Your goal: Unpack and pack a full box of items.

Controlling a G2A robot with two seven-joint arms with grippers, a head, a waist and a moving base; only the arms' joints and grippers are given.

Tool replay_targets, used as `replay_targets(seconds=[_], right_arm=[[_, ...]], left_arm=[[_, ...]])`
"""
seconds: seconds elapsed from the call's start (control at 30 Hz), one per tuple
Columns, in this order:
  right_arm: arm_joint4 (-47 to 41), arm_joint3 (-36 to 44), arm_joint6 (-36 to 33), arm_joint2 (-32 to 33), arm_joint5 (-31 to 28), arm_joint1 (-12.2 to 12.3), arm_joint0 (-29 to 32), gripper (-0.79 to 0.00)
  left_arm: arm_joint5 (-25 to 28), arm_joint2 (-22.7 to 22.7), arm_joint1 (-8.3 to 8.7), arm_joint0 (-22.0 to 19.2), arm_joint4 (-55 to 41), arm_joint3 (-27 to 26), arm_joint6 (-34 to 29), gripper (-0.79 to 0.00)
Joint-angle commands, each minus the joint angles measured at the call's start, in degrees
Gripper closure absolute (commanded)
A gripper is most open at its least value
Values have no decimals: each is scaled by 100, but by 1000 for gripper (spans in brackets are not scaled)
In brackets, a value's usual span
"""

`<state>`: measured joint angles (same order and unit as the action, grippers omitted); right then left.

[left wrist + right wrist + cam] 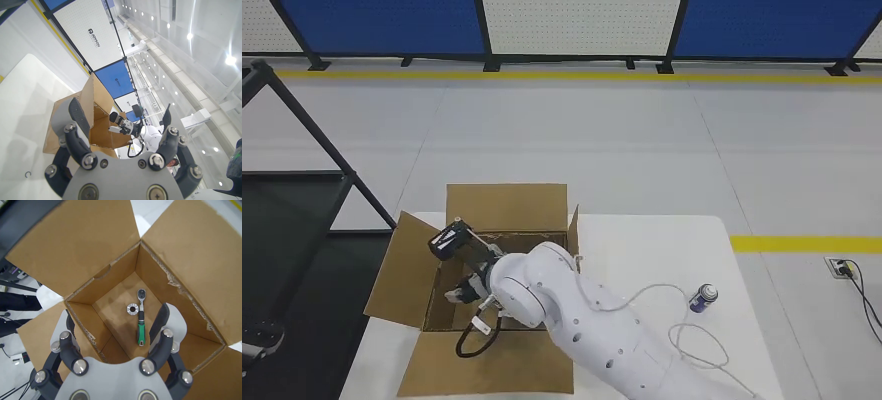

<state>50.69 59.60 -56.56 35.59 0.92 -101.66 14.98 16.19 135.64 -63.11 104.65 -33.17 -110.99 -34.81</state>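
Box [115, 275] stands open. Your right gripper [116, 313] hangs over it, spread wide, empty. You see a wrench [140, 321] on its floor beside a round metal piece [132, 309], maybe a socket. From above, the arm [572, 310] hides them. Your left gripper [121, 105] is spread wide too.

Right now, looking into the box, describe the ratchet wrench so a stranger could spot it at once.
Find the open cardboard box on the table. Two things lie on its floor. The ratchet wrench is the long, green-handled one; the socket beside it is round, silver.
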Motion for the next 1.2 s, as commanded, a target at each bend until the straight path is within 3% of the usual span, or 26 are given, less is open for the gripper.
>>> replay_targets(seconds=[0.0, 0.27, 0.43, 0.87, 1.17], right_arm=[[-213, -757, 40, -207, -29, -194, -224, -785], [-738, -2687, 552, -633, 77, -857, -554, -785], [-1280, -3488, 1123, -508, 79, -1165, -611, -785], [-1240, -3439, 1152, -530, 9, -1169, -477, -785], [-1171, -3788, 1516, -479, 540, -1308, -381, -785]], left_arm=[[3, 55, -16, 48, -48, 2, 1, -785], [41, 147, -63, 147, -120, -66, -30, -785], [58, 152, -94, 203, -119, -110, -55, -785], [16, 93, -95, 204, -95, -202, -186, -785], [57, -43, -104, 232, 178, -258, -505, -785]])
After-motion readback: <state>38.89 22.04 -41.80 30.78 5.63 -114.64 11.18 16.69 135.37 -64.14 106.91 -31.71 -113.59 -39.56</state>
